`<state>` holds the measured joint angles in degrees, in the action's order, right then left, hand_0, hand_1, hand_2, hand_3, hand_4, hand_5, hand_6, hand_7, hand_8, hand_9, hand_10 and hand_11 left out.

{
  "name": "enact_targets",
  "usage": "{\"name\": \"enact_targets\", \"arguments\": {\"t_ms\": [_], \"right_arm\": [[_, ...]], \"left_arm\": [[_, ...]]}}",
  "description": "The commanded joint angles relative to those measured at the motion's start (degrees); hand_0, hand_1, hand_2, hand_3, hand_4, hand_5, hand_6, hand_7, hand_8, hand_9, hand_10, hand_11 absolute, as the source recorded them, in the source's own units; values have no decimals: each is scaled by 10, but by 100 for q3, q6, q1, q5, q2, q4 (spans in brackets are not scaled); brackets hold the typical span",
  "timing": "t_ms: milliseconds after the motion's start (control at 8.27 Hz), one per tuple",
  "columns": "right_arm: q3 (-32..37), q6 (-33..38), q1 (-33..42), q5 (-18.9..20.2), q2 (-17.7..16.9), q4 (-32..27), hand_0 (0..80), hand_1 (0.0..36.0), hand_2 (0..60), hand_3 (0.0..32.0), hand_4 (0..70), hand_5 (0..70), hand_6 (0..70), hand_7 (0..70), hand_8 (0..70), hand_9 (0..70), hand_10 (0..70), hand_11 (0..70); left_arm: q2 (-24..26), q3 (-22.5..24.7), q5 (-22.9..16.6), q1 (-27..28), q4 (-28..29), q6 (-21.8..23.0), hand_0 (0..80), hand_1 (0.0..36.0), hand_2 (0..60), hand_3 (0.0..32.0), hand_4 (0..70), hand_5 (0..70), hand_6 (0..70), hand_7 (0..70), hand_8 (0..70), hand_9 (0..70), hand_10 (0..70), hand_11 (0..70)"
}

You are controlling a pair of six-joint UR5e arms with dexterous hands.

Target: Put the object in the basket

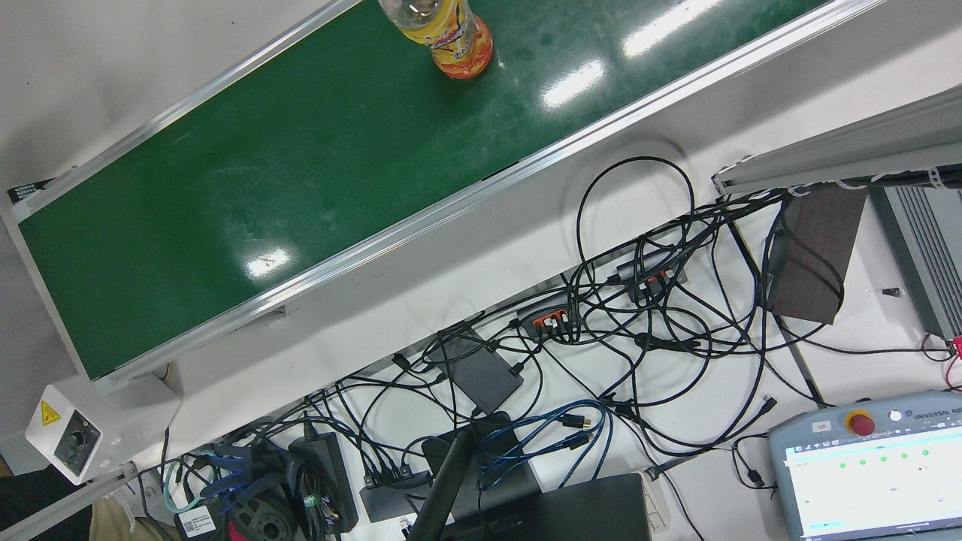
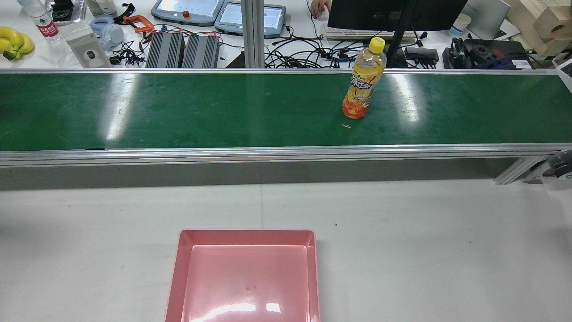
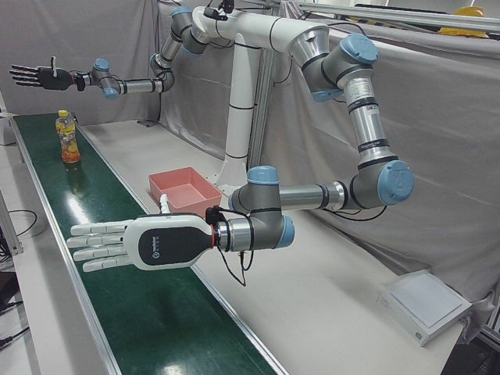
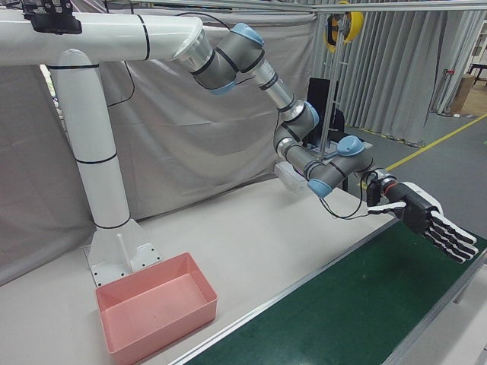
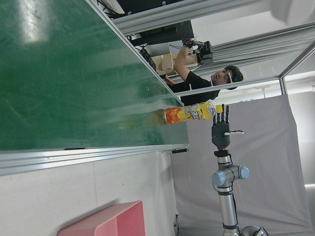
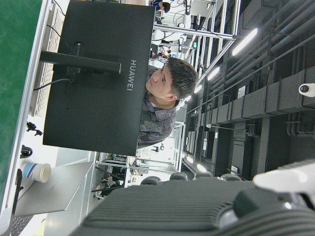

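Note:
An orange drink bottle (image 2: pixel 363 85) with a yellow cap stands upright on the green conveyor belt (image 2: pixel 178 112), toward the robot's right. The front view cuts off its top (image 1: pixel 451 37). The pink basket (image 2: pixel 246 231) sits empty on the white table, in front of the robot's white pedestal (image 3: pixel 185 183). My left hand (image 3: pixel 133 244) hovers flat over the belt's left stretch, fingers spread, holding nothing, far from the bottle (image 3: pixel 69 137). My right hand (image 3: pixel 35 76) is stretched out high beyond the bottle, open and empty; the left-front view shows it.
The belt has raised aluminium side rails (image 2: pixel 286 152). Beyond it a desk carries cables, teach pendants (image 2: pixel 187 9), a monitor (image 2: pixel 397 13) and bananas (image 2: pixel 13 40). A person (image 6: pixel 165 98) sits behind the monitor. A white box (image 3: pixel 426 305) lies on the table's left end.

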<state>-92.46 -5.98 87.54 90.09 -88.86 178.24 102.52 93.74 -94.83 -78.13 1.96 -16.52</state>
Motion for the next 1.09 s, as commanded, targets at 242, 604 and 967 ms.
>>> {"name": "enact_targets", "arguments": {"t_ms": [242, 604, 967], "right_arm": [[0, 0, 0, 0, 0, 0, 0, 0, 0, 0, 0, 0, 0, 0, 0, 0, 0, 0], [0, 0, 0, 0, 0, 0, 0, 0, 0, 0, 0, 0, 0, 0, 0, 0, 0, 0], [0, 0, 0, 0, 0, 0, 0, 0, 0, 0, 0, 0, 0, 0, 0, 0, 0, 0]], "left_arm": [[14, -57, 8, 43, -55, 9, 613, 104, 0, 0, 0, 28, 0, 0, 0, 0, 0, 0], [57, -207, 201, 656, 50, -35, 618, 109, 0, 0, 0, 34, 0, 0, 0, 0, 0, 0], [31, -269, 403, 650, 163, -44, 612, 107, 0, 0, 0, 15, 0, 0, 0, 0, 0, 0]]}}
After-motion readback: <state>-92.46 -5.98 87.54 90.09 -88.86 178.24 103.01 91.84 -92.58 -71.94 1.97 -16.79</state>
